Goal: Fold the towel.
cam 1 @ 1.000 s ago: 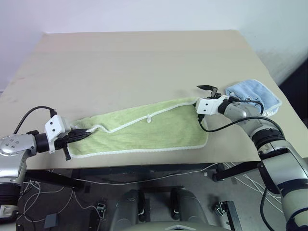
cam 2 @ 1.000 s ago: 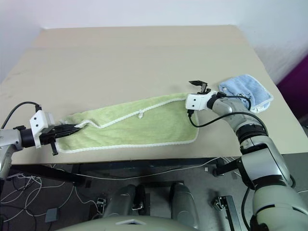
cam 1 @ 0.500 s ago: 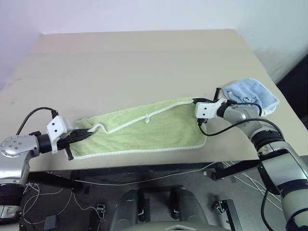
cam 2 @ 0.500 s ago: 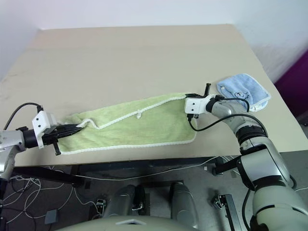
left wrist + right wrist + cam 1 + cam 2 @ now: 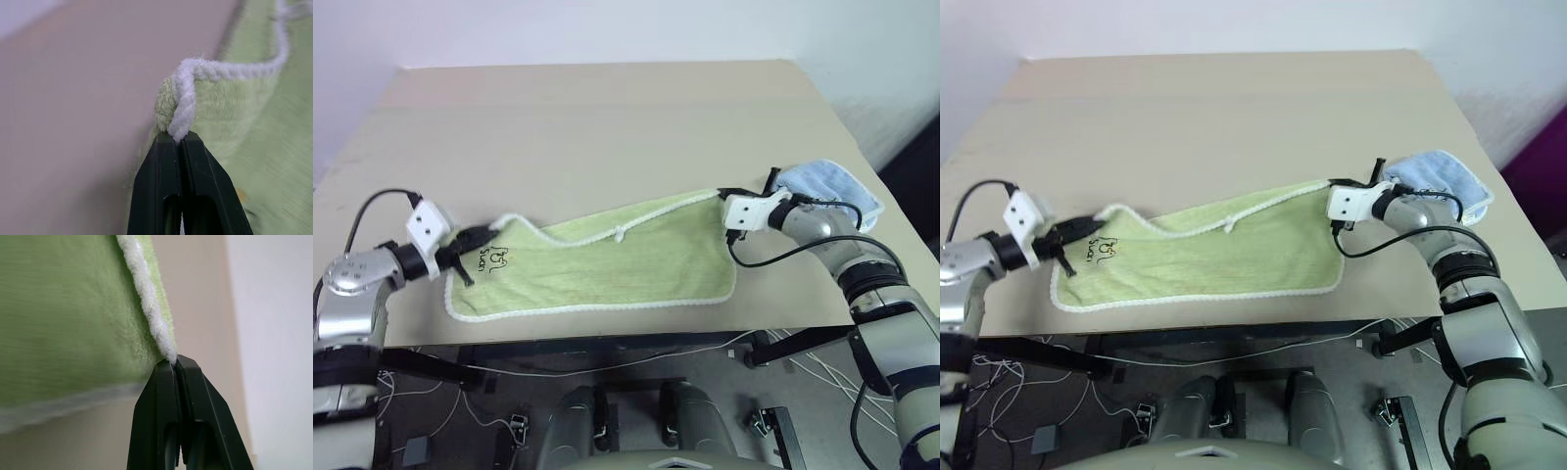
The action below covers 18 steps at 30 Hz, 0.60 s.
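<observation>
The towel (image 5: 607,264) is now pinched at both far corners, the right claw (image 5: 732,194) having just snapped shut, the left claw (image 5: 481,235) raised, ready for folding.

Overall light: bright, even and diffuse, indoor; no hard beam on the beige flat-topped desk (image 5: 607,108).
Shadows: soft and faint; a thin dark line under the lifted edge of the light green terry cloth towel with white piped edging (image 5: 607,264), deeper shade below the desk's near edge.
Glare: none on the matte desk; a mild sheen on the silver arm housings.
Head views: sharp across the desk, slight softness toward the far corners, cool violet tint on the pale wall (image 5: 607,29).
Left wrist view: piping at the black fingertips crisp, desk and cloth beyond blurred.
Right wrist view: near piping sharp, background washed pale and out of focus.
</observation>
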Each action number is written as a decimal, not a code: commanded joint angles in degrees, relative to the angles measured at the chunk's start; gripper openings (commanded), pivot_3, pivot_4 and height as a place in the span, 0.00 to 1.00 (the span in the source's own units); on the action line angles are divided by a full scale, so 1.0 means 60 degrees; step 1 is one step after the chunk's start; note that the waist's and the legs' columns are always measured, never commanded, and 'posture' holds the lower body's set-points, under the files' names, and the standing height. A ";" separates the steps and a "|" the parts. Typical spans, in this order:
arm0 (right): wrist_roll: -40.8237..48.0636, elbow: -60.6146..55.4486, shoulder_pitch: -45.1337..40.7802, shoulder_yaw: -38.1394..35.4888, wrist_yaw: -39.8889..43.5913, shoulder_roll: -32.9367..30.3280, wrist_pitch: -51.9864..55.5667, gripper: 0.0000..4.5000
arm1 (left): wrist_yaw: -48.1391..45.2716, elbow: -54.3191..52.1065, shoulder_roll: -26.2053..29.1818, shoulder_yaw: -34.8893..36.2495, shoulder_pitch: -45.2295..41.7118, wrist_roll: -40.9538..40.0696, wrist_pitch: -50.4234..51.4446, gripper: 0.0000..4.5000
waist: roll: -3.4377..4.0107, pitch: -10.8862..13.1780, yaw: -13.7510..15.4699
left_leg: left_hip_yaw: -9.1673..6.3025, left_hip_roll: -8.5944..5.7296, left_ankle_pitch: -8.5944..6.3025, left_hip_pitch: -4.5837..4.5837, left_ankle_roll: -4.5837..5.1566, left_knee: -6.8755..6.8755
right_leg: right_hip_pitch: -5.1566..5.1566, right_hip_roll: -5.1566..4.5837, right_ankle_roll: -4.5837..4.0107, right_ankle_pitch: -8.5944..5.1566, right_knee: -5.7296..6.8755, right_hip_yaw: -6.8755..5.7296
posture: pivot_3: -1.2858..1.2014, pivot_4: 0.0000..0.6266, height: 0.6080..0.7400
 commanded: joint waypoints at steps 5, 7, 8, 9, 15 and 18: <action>0.0386 0.0529 -0.1886 -0.0687 -0.0241 -0.0360 0.0435 0.01 | 0.1806 0.2881 -0.0140 0.0003 -0.3262 0.1065 -0.1140 0.00 | -0.0001 0.0002 -0.0016 | 0.0004 0.0000 0.0001 0.0003 0.0001 0.0000 | 0.0005 0.0005 0.0004 -0.0002 0.0001 0.0000 | 0.52 0.24 1.00; 0.0532 0.0588 -0.2334 -0.0850 -0.0360 -0.0374 0.0492 0.01 | 0.2205 0.3537 -0.0162 -0.0041 -0.4051 0.1277 -0.1447 0.00 | -0.0002 0.0001 -0.0024 | 0.0007 -0.0001 0.0001 0.0002 0.0001 -0.0001 | 0.0004 0.0005 0.0005 -0.0002 0.0001 0.0000 | 0.52 0.24 1.00; 0.0567 0.0611 -0.2486 -0.0901 -0.0411 -0.0387 0.0505 0.01 | 0.2327 0.3788 -0.0173 -0.0048 -0.4328 0.1341 -0.1574 0.00 | -0.0001 0.0002 -0.0024 | 0.0009 -0.0001 0.0001 0.0002 0.0001 -0.0002 | 0.0005 0.0005 0.0006 -0.0001 0.0002 0.0001 | 0.52 0.24 1.00; 0.0681 0.0570 -0.2689 -0.1022 -0.0417 -0.0427 0.0501 0.01 | 0.2549 0.4068 -0.0140 -0.0061 -0.4703 0.1456 -0.1693 0.00 | -0.0001 0.0001 -0.0033 | 0.0009 -0.0001 0.0001 0.0002 0.0001 -0.0002 | 0.0005 0.0005 0.0007 -0.0001 0.0002 0.0001 | 0.52 0.24 1.00; 0.2239 -0.0857 -0.2324 -0.1917 0.1234 -0.0883 0.0553 0.01 | 0.1930 0.3894 0.0366 0.0414 -0.4796 0.0883 -0.1527 0.00 | -0.0002 0.0004 -0.0037 | 0.0013 -0.0001 0.0001 0.0001 0.0002 -0.0007 | 0.0006 0.0007 0.0010 -0.0002 0.0002 0.0002 | 0.52 0.24 1.00; 0.3724 -0.2658 -0.0725 -0.2280 0.3146 -0.1222 0.1231 0.01 | 0.0389 0.2373 0.0603 0.0888 -0.3269 -0.0224 -0.0637 0.00 | -0.0003 0.0001 -0.0036 | 0.0012 0.0001 0.0001 0.0009 0.0002 -0.0010 | 0.0018 0.0007 0.0017 -0.0007 -0.0001 0.0001 | 0.52 0.24 1.00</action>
